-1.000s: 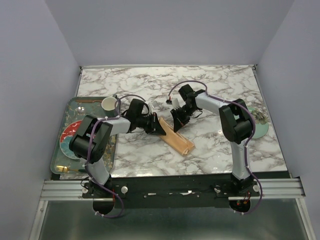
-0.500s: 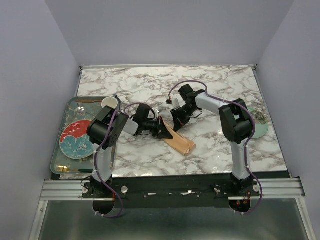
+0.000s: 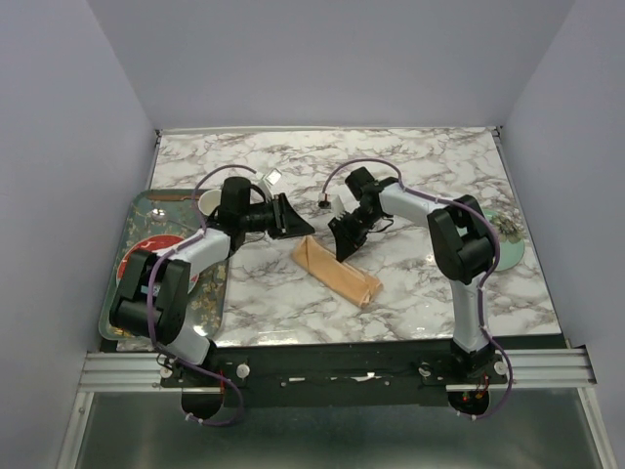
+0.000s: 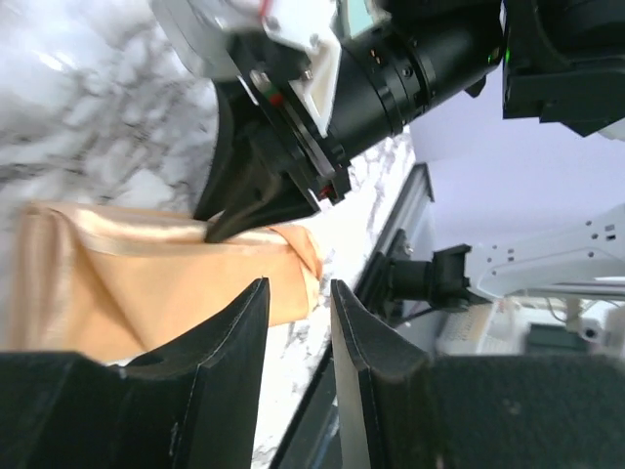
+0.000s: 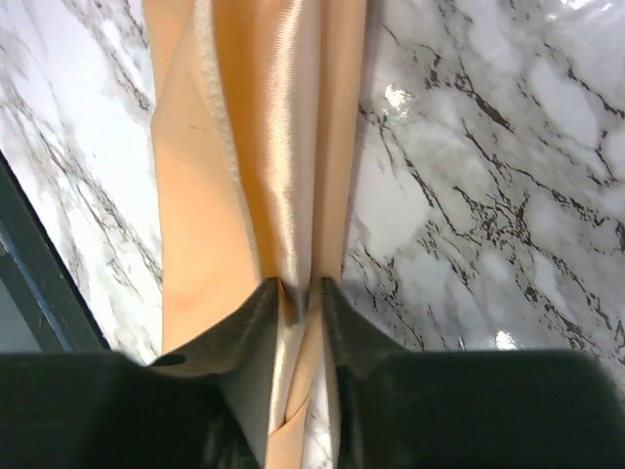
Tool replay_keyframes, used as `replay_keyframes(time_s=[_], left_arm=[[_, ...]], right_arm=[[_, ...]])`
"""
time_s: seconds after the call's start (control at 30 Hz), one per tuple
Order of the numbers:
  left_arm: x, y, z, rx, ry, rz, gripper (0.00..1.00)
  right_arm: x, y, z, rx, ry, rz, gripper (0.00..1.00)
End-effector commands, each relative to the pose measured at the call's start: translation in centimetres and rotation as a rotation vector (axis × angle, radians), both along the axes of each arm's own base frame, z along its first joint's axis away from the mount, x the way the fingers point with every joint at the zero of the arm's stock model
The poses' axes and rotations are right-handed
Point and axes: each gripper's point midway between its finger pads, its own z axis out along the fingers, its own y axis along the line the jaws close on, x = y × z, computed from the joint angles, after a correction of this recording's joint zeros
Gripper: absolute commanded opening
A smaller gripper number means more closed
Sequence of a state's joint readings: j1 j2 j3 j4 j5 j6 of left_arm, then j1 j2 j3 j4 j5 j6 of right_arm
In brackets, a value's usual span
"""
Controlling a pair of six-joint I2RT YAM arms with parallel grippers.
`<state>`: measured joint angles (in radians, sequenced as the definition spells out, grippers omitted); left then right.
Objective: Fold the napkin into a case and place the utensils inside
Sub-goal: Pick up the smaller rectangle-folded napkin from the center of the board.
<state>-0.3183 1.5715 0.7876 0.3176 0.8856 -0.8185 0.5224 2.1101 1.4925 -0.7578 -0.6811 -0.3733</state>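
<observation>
Case: peach napkin folded narrow, lying slantwise mid-desk.
Left fingers: spread, empty, raised beside the case's far end.
Right fingers: slightly parted astride the centre fold; cannot tell whether they nip the cloth.
Utensils: on the tray, well apart.
Step, judged: release. Lift straight up with no sideways drag, so the layers lie stacked.
</observation>
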Motion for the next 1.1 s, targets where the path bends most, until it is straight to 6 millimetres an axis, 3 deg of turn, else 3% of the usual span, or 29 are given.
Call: replay_keyframes(time_s=[0.0,0.1,0.23,0.43,0.6,0.87,1.07], left_arm=[[-0.2,3.8,-1.8,0.179,-0.025,0.045,0.4],[-0.3,5.0,-1.7,0.215,-0.054,0.041,0.4],[0.2,5.4,-1.1,0.222,-0.091,0.046,0.4],[0.5,5.2,-1.1,0.213,-0.091,0.049,0.4],[0.8,5.1,-1.1,0.195,-0.083,0.063,0.4],[0.7,5.1,-1.3,0.195,-0.075,0.062,0.4],[0.6,5.1,-1.4,0.19,-0.071,0.066,0.4]], right_arm=[[0.7,0.6,2.4,0.017,-0.074,0.03,0.43],[1.4,0.0,3.6,-0.005,-0.079,-0.016,0.53],[0.9,-1.2,3.8,-0.034,-0.006,-0.052,0.56],[-1.3,-2.3,2.8,-0.063,0.104,-0.086,0.65],[-1.6,-2.5,1.4,-0.093,0.144,-0.118,0.71],[-1.3,-2.1,-0.1,-0.103,0.163,-0.147,0.63],[-2.8,-1.8,-1.3,-0.115,0.199,-0.14,0.6]])
